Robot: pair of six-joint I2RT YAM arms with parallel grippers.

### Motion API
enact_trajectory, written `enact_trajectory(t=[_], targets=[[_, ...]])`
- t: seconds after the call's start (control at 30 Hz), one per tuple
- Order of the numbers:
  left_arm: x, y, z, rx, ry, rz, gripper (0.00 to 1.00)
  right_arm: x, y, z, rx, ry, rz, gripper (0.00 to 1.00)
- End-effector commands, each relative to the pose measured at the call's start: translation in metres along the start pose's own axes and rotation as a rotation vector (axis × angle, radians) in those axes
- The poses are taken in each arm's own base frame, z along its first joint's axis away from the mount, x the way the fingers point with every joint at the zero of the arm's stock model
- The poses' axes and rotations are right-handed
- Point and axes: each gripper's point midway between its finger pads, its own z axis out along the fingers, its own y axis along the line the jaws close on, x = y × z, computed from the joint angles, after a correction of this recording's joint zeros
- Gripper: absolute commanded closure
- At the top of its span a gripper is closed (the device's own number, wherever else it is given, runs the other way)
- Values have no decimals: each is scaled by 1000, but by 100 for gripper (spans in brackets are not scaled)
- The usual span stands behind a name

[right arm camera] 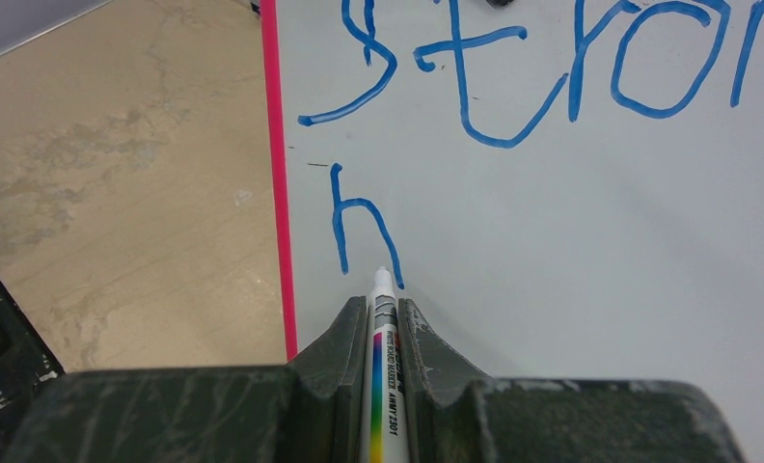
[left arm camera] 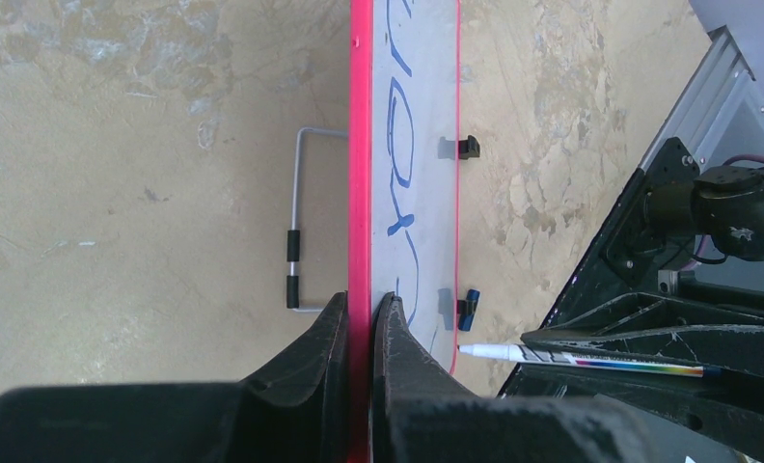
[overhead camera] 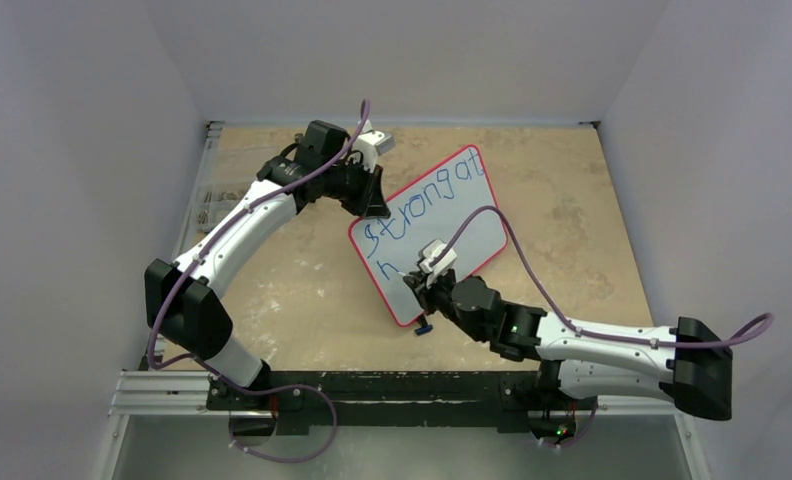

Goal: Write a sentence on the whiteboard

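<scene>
Whiteboard (overhead camera: 477, 225) sits on the mottled tan table (overhead camera: 302, 290), its long axis running diagonally from near-left to far-right. The blue sentence (overhead camera: 422, 205) follows that axis: "strong at", with an "h" beneath. Pale grey walls (overhead camera: 402, 50) surround the table. My left gripper (left arm camera: 361, 299) is clenched on the board's red frame at its far long edge. My right gripper (right arm camera: 383, 304) grasps a marker (right arm camera: 385, 386), its tip at the h's foot.

The whiteboard (left arm camera: 426, 96) edge runs straight ahead from between the fingers of the left gripper (left arm camera: 361, 301), with a wire stand (left arm camera: 296, 231) off to its left. The marker (right arm camera: 384, 367) sits between the fingers of the right gripper (right arm camera: 386, 304), tip just ahead on the board, the sentence (right arm camera: 461, 87) beyond it.
</scene>
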Motion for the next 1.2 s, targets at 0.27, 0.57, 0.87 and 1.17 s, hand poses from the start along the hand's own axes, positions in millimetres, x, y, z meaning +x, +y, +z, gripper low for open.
enact_trajectory(t=[0.27,0.57,0.87,1.17], targets=[[43,33,6,-149,166,29,100,-39,-5,16,74,-108,25,100],[43,32,6,-149,166,30,100,-35,-14,26,125,-91,7,100],[43,31,7,-143,167,27,100,-32,-37,26,208,-73,17,100],[42,31,7,-143,167,26,100,-46,-26,32,143,-97,27,100]])
